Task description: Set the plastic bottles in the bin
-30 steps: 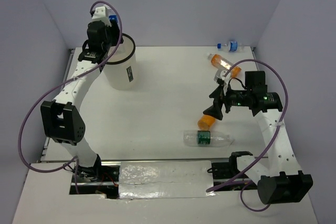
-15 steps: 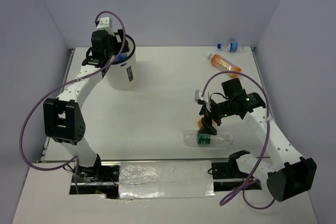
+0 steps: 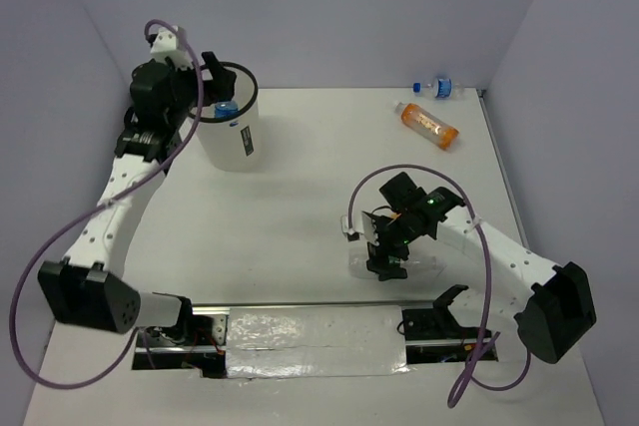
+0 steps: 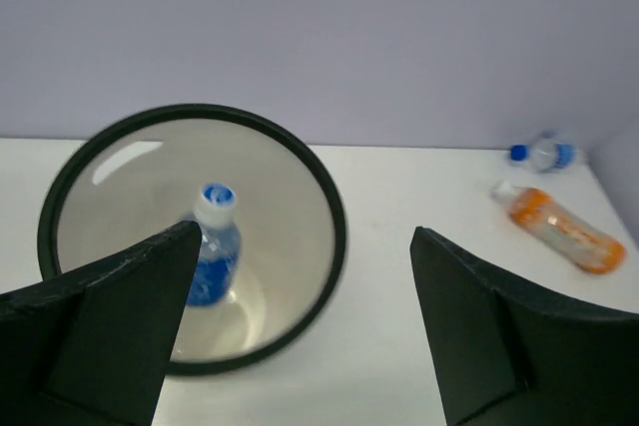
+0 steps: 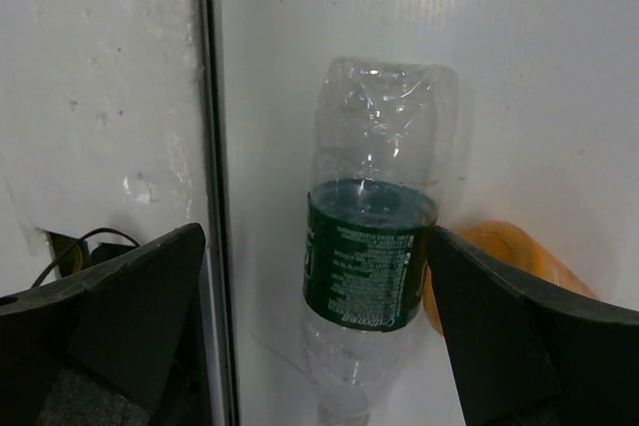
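Blue-label bottle [image 4: 212, 246] now in bin [image 4: 195, 112]; left gripper [image 4: 305, 246] spread. Right gripper [image 5: 315, 241] lowered, spread astride green-label bottle [image 5: 369, 266], contact unclear.

Left hand [image 4: 303, 236] wide open, held high; right hand [image 5: 316, 236] open, low, pointing down.

Left gripper [image 4: 305, 236] jaws wide apart, nothing between. Below: white cylindrical bin with black rim [image 4: 195, 110], clear blue-labelled plastic bottle [image 4: 212, 251] inside. On white table [image 4: 419, 187]: orange-filled plastic bottle [image 4: 559, 231]; tiny blue-capped bottle [image 4: 544, 153] beyond.
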